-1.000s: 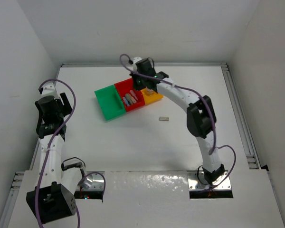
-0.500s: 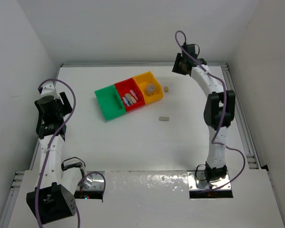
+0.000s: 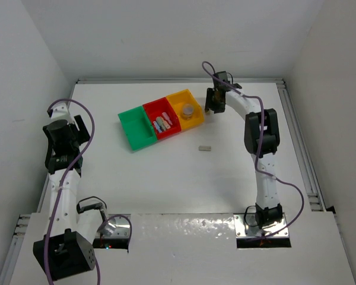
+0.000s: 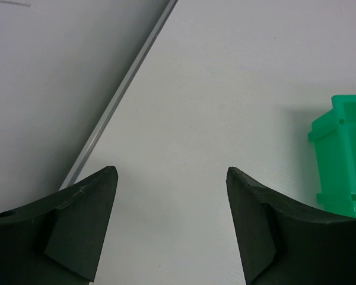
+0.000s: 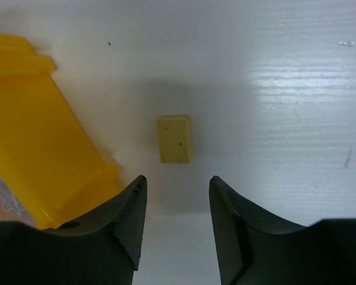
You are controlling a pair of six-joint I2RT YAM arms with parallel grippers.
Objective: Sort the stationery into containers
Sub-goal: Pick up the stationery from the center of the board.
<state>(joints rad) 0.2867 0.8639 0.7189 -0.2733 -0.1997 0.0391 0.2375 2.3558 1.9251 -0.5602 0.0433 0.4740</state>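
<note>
**A:** From above, where does everything sit?

**B:** Three bins stand touching in a slanted row on the tabletop [image 3: 166, 178]: the green bin [image 3: 136, 129], the red bin [image 3: 162, 122] and the yellow bin [image 3: 187, 108]. A grey roll [image 3: 188, 110] lies in the yellow one. Pastel pieces [image 3: 161, 124] lie in the red one, too small to count. A small block [image 3: 205, 148] lies alone on the tabletop, well apart from the bins, and its colour is hard to judge.

**A:** And the arms?

**B:** The right claw [image 3: 212, 108] hangs just beside the yellow bin's right corner and covers whatever is under it. From here I cannot tell how far it is spread. The left arm [image 3: 62, 166] stands by the left wall, and its claw is not clear from this angle.

**A:** The left wrist view?

**B:** The left claw [image 4: 172, 172] is spread wide over the tabletop with nothing between its fingers. Only a corner of the green bin shows, cut off by the right edge. A wall [image 4: 41, 71] fills the upper left.

**A:** The right wrist view?

**B:** The fingers are parted by a moderate gap and hold nothing. A tan block [image 5: 175, 138] lies flat on the tabletop just beyond the tips, in line with the gap and touching neither finger. It is near the yellow bin's outer wall but apart from it. The bin runs off the left edge. A pale patterned patch in the lower left corner is too cropped to identify.
</note>
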